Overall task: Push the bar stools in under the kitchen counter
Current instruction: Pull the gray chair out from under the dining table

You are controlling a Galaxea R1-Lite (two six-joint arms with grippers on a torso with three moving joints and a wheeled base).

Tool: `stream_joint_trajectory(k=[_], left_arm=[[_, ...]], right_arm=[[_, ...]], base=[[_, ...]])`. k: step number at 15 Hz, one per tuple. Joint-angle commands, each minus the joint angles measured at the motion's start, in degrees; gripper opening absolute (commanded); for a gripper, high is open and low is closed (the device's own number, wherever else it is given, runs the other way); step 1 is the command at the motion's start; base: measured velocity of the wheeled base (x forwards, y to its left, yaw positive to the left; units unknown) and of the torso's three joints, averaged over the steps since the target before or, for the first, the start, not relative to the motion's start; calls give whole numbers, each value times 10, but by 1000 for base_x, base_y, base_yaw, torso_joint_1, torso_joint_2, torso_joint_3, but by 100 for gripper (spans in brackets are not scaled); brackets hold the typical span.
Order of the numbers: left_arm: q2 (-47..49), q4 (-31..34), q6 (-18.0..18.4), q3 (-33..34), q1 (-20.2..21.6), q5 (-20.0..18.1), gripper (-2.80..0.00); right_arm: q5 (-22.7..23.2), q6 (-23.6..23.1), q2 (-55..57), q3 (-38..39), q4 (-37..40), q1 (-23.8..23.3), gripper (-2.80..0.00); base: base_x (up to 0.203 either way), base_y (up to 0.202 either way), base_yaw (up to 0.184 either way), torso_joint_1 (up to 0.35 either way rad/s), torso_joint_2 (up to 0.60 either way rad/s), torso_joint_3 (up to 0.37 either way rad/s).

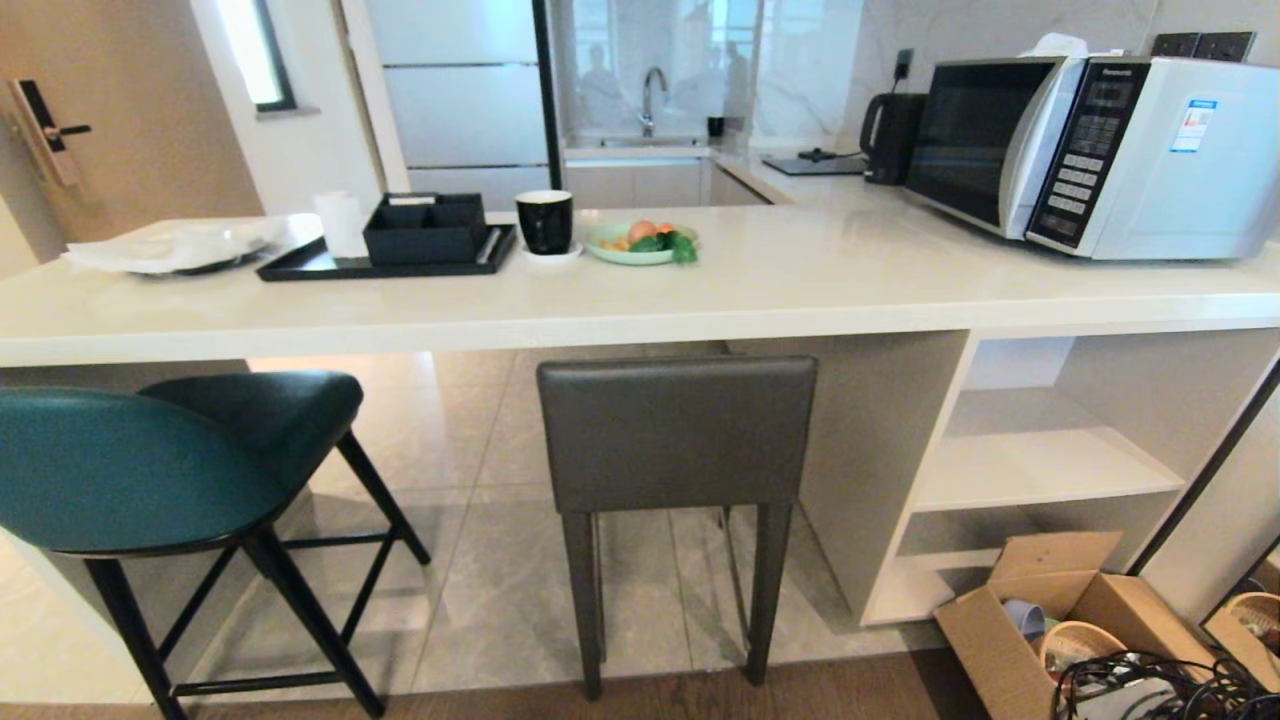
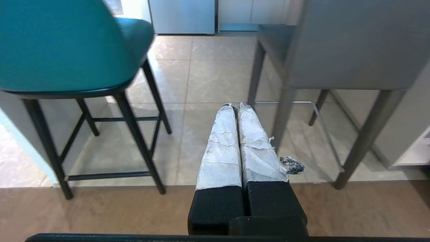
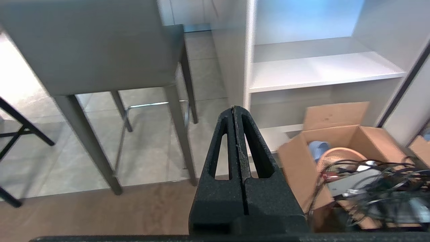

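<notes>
Worktop (image 1: 620,300) runs wide across the head view, with open space under it for seats. The grey stool (image 1: 677,440) stands with its back outside the edge, so it needs a push inward. The teal stool (image 1: 150,470) at the left is turned at an angle and also stands out. The left claw (image 2: 235,107) and the right claw (image 3: 234,108) are both closed, empty, low before the stools.

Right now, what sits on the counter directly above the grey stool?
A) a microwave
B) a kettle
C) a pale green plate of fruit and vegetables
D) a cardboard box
C: the pale green plate of produce lies on the kitchen counter straight above the grey stool.
</notes>
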Motion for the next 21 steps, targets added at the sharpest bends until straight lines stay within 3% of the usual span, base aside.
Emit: stream_joint_trajectory(k=[1, 5, 13, 21], left_arm=[[0, 0, 0, 0, 0, 0, -280], [0, 0, 0, 0, 0, 0, -280], [0, 0, 0, 0, 0, 0, -280], [1, 0, -1, 0, 0, 0, -280]], right_arm=[[0, 0, 1, 0, 0, 0, -280], [0, 0, 1, 1, -1, 0, -280], [0, 0, 1, 1, -1, 0, -280], [0, -1, 1, 1, 0, 0, -280]], base=[[0, -193, 2, -1, 2, 2], [0, -131, 0, 5, 3, 3], [0, 0, 0, -11, 22, 14], [0, 0, 0, -160, 427, 266]])
